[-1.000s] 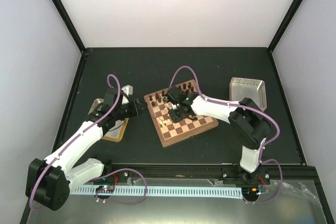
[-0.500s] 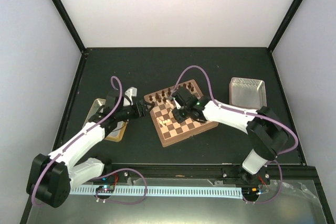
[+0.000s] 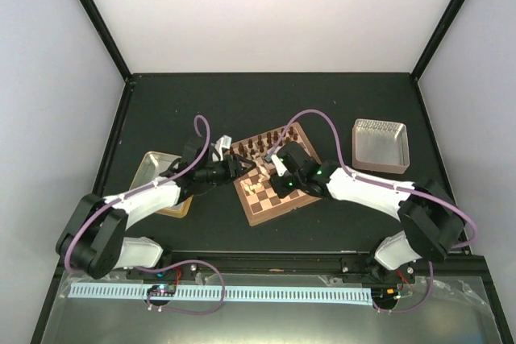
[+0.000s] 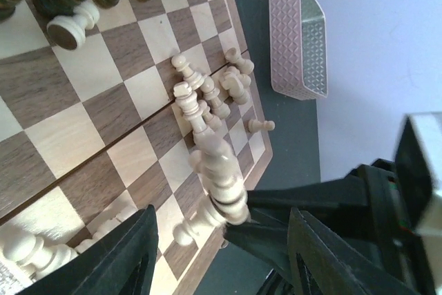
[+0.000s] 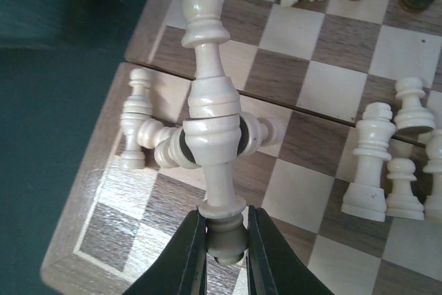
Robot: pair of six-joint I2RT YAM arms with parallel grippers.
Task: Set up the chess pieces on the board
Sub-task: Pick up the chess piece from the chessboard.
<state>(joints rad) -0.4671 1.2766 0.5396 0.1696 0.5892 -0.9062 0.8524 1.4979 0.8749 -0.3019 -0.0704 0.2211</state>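
The right jaws clamp one end of a cream piece [image 5: 209, 101] over the board [image 5: 345, 39]. The left jaws gape empty at the board's edge nearby.

My left gripper [image 3: 231, 168] and right gripper [image 3: 276, 185] hang close together over the board's [image 3: 274, 209] left side. Dark pieces [image 3: 266, 142] line its far edge.

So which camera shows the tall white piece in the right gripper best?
The right wrist view: the tall cream piece looks big and sharp, pinched at one end by the right gripper. The left wrist view shows it blurred; the top view shows only a tiny speck.
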